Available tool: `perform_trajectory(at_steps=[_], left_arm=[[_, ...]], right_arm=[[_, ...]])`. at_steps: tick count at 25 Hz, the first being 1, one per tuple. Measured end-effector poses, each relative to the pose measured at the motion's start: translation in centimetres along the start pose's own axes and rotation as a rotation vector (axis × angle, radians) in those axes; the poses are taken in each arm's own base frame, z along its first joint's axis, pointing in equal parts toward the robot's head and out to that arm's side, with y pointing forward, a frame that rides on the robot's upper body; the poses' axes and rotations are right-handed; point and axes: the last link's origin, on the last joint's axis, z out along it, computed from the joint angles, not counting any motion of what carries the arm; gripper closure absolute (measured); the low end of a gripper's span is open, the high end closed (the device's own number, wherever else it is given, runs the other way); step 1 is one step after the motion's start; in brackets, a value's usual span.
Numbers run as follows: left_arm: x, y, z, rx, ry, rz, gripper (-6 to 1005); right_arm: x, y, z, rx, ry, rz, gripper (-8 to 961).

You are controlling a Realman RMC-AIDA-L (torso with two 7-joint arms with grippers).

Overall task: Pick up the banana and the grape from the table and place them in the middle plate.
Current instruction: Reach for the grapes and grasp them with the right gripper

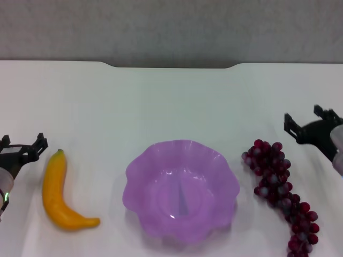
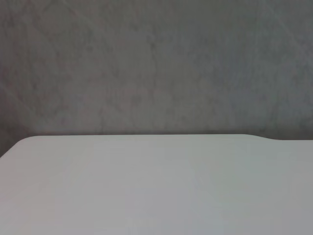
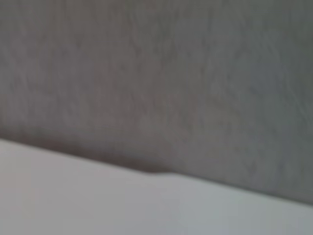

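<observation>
nothing is placed yet: the translucent purple scalloped plastic plate (image 1: 181,188) sits empty, the curved orange-yellow banana (image 1: 58,191) at its 9 o'clock and the dark red grape bunch (image 1: 282,195) at 3 on the white table (image 1: 161,101), both grippers, left (image 1: 20,148) and right (image 1: 311,122), seemingly spread and holding nothing.

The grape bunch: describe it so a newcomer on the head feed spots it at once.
Start at the purple scalloped middle plate near the front of the white table. The grape lies just off the plate's right side, not touching it, with the right claw beyond it. Unlike the smooth yellow banana left of the plate, it is a long string of glossy dark red beads.
</observation>
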Motion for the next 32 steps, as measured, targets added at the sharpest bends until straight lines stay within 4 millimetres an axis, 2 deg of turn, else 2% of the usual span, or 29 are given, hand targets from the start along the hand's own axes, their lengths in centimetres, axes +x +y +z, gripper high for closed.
perform_trajectory(at_steps=[1,6,11,17,22,25,28,32], left_arm=[[0.0,0.0,0.0,0.001,-0.001,0.001,108],[-0.2,-0.2,-0.2,0.004,-0.006,0.005,108],[-0.1,-0.3,-0.1,0.005,0.002,0.001,108],[2.6,2.1,0.8,-0.081,0.022,-0.043,108],[6.8,4.2,-0.5,-0.133,0.135,-0.021,108],[8.8,5.0,-1.4,-0.144,0.132,0.013,108],[9.9,5.0,-1.7,-0.199,0.031,-0.037,108],[9.9,3.7,-1.4,-0.229,-0.109,-0.062,108]], right_arm=[[-1.0,0.3,0.3,-0.012,-0.049,0.003,161],[-2.9,1.6,0.3,-0.048,-0.158,0.015,161],[-3.4,1.9,0.2,-0.058,-0.192,-0.002,161],[-2.9,2.0,-0.2,-0.053,-0.176,-0.011,161],[-2.6,1.7,-0.5,-0.041,-0.175,0.004,161],[-2.4,1.4,-0.5,-0.033,-0.163,0.002,161],[-1.9,1.4,-0.5,-0.032,-0.139,-0.008,161],[-1.3,1.4,-0.6,-0.03,-0.104,-0.013,162]])
